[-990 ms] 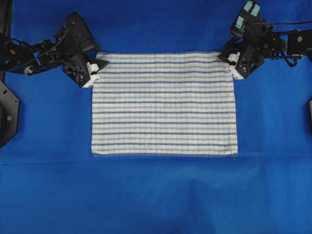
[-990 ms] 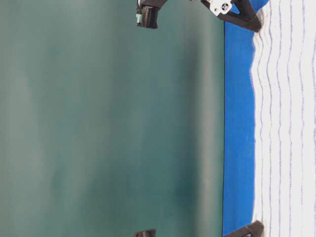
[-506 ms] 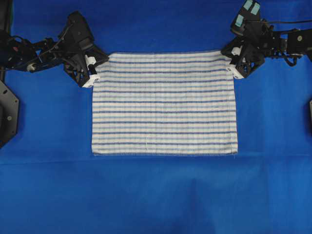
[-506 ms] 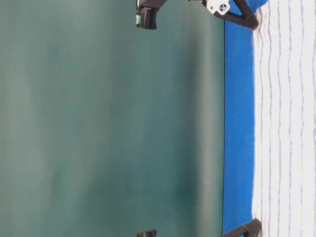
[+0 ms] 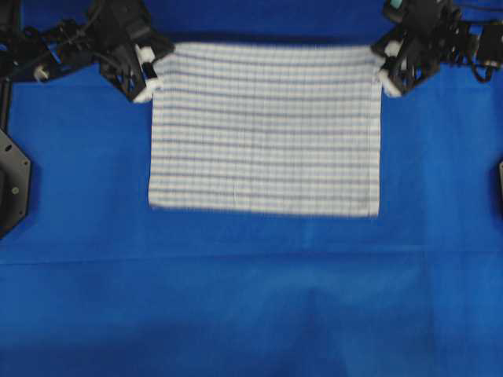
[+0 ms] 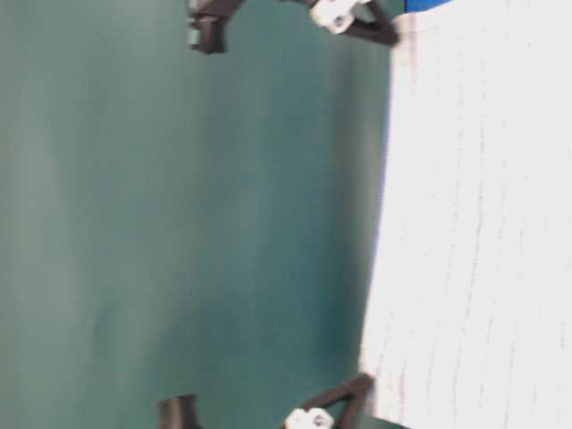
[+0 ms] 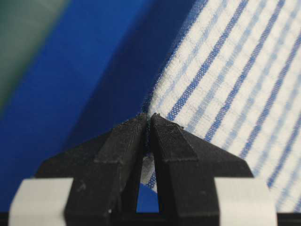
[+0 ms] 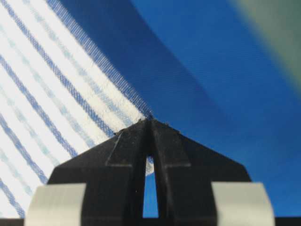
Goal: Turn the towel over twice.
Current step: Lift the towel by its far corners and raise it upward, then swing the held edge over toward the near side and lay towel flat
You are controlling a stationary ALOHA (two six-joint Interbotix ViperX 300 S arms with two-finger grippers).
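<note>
The towel [image 5: 263,129], white with thin blue stripes, hangs lifted by its two far corners, its near edge still low over the blue sheet. My left gripper [image 5: 155,64] is shut on the towel's far left corner; in the left wrist view the cloth [image 7: 225,70] is pinched between the black fingertips [image 7: 148,117]. My right gripper [image 5: 380,64] is shut on the far right corner, with the towel [image 8: 47,84] running away from the closed tips [image 8: 150,120]. In the table-level view the raised towel [image 6: 465,223] stretches between the left gripper [image 6: 362,384] and the right gripper [image 6: 386,37].
A plain blue sheet [image 5: 251,298] covers the table under and around the towel. Black fixtures sit at the left edge [image 5: 12,181] and the right edge [image 5: 500,177]. A green backdrop [image 6: 179,223] stands behind the table.
Both grippers closed on the towel's far corners and rose, moving toward the far side. The towel's far edge lifted off the sheet and its near edge slid farther away.
</note>
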